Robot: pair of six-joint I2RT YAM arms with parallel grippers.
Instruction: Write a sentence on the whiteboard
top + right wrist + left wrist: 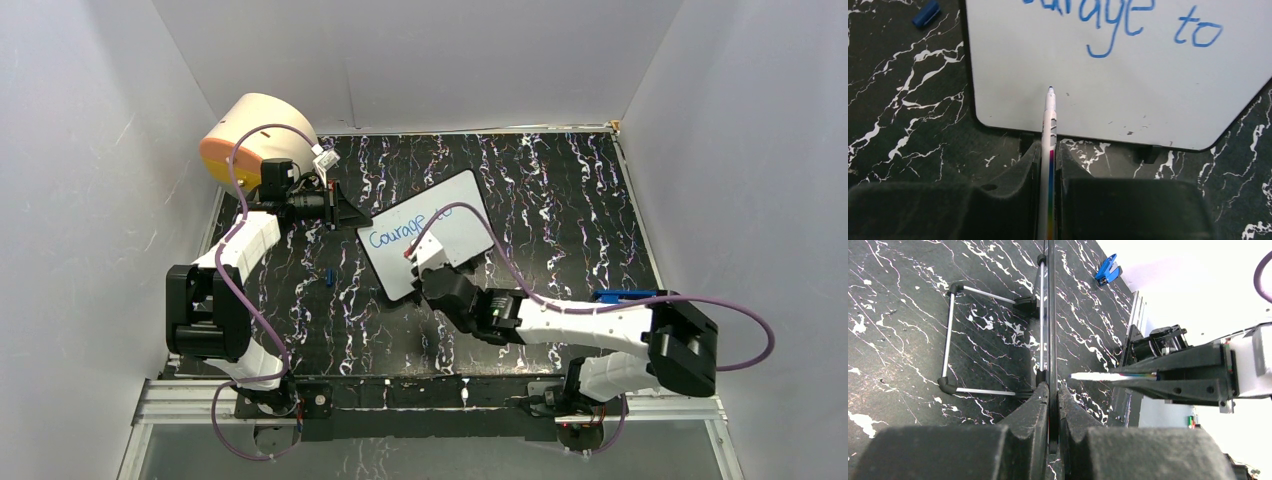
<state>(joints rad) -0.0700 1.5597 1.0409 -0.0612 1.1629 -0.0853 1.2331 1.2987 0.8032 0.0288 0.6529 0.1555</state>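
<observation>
Right tool (1048, 150) clenches the marker (1050, 112), tip at the board (1148, 90) under the unfinished sentence (1126, 27); left tool (1050, 390) pinches the board's edge. Pressing hard could shove it off its stand (950, 335).

Robotics lab test cell: plain white panel walls (420, 60) enclosing black white-veined marble-pattern tabletop (560, 190); silver aluminium mounting rail (420, 405) along near edge.

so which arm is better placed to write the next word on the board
Right. The right gripper grips the marker, its tip over blank whiteboard below the sentence, so far "Courage to". The left gripper is shut on the board's edge, apparently steadying it.
</observation>
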